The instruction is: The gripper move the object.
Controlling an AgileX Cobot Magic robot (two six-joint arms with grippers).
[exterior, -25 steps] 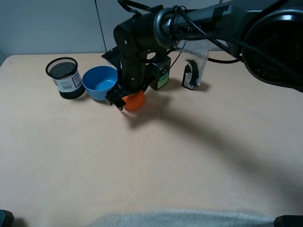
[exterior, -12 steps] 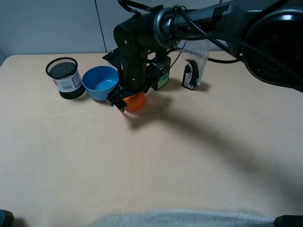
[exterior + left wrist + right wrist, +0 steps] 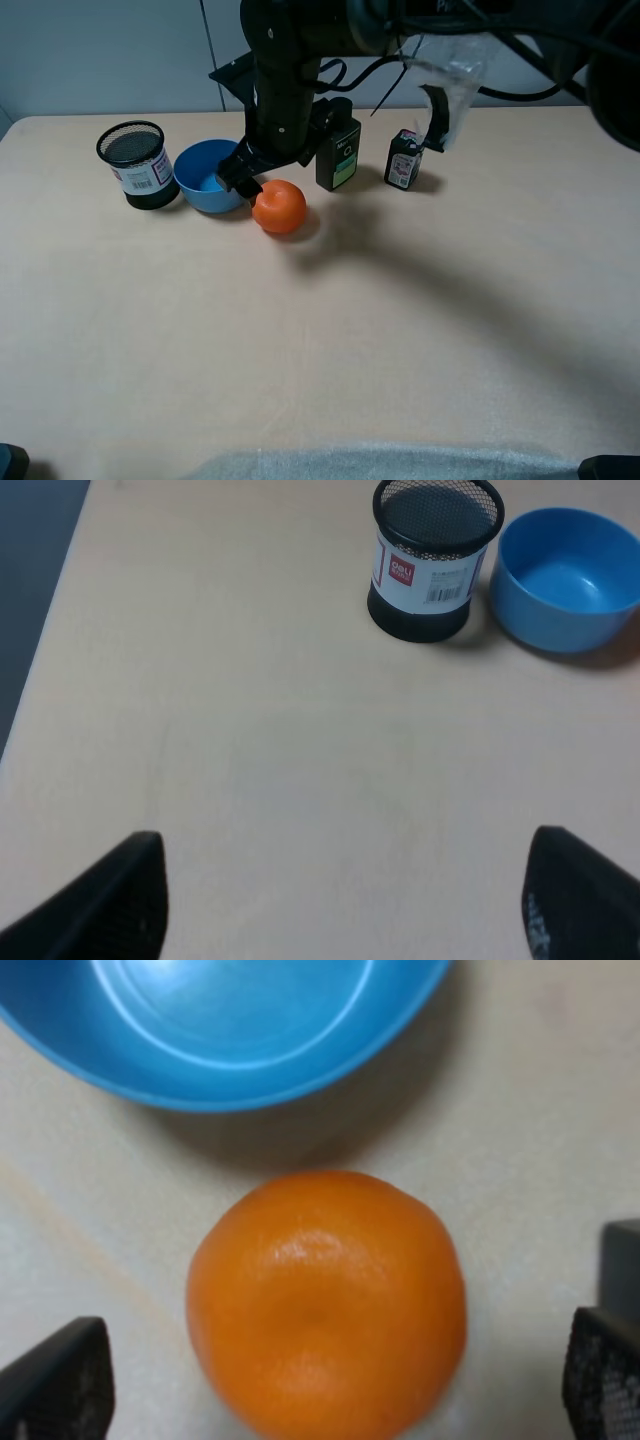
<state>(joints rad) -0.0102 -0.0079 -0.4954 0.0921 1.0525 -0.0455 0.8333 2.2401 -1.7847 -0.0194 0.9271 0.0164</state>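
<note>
The orange fruit (image 3: 279, 206) sits on the table just right of the blue bowl (image 3: 205, 178), apart from it. My right gripper (image 3: 243, 178) reaches across from the right and hangs open above the fruit's left side, near the bowl's rim. In the right wrist view the fruit (image 3: 325, 1300) lies free between the spread fingertips (image 3: 55, 1380), with the right gripper (image 3: 330, 1385) over it and the bowl (image 3: 230, 1020) beyond. My left gripper (image 3: 340, 900) is open and empty over bare table.
A black mesh cup (image 3: 138, 163) stands left of the bowl; it also shows in the left wrist view (image 3: 435, 555) beside the bowl (image 3: 565, 575). A black box with a green label (image 3: 338, 152) and a small black bottle (image 3: 404, 160) stand behind.
My right gripper has let go of the orange fruit and risen, shifting slightly toward the bowl. The fruit now rests on the table by itself.
</note>
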